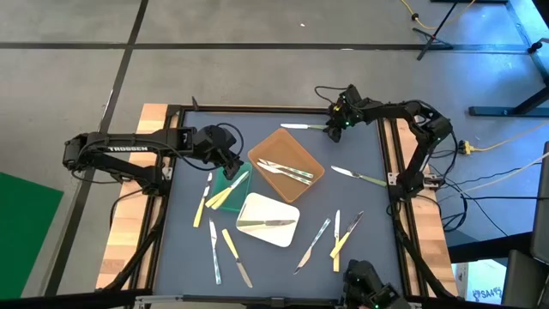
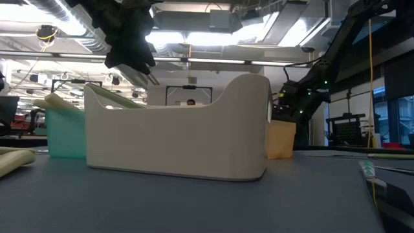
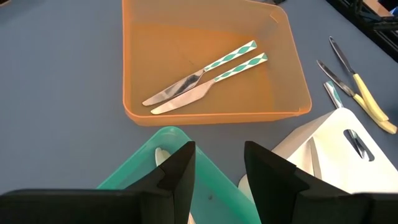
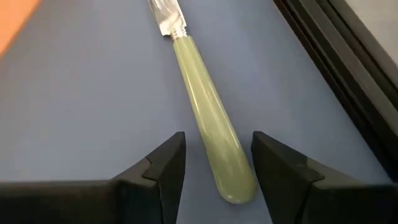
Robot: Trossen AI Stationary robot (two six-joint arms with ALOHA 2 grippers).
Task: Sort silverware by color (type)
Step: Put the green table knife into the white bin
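A knife with a pale green handle [image 4: 211, 118] lies near the table's far edge [image 1: 304, 127]. My right gripper [image 4: 217, 168] is open, slanting down, one finger on each side of the handle's free end without touching it. My left gripper [image 3: 217, 168] hangs open above the green tray [image 1: 230, 187], which holds yellow-handled pieces. The brown tray [image 1: 296, 184] holds two knives with green-and-white handles [image 3: 239, 59]. In the white tray [image 1: 257, 236] lies one green-handled knife [image 1: 268, 224].
Loose silverware lies on the mat: yellow-handled pieces [image 1: 202, 206] [image 1: 230, 243] [image 1: 337, 233], silvery ones [image 1: 214, 253] [image 1: 313, 245], and a green-handled knife [image 1: 360, 178] near the right edge. The table's black frame [image 4: 348, 74] runs close beside my right gripper.
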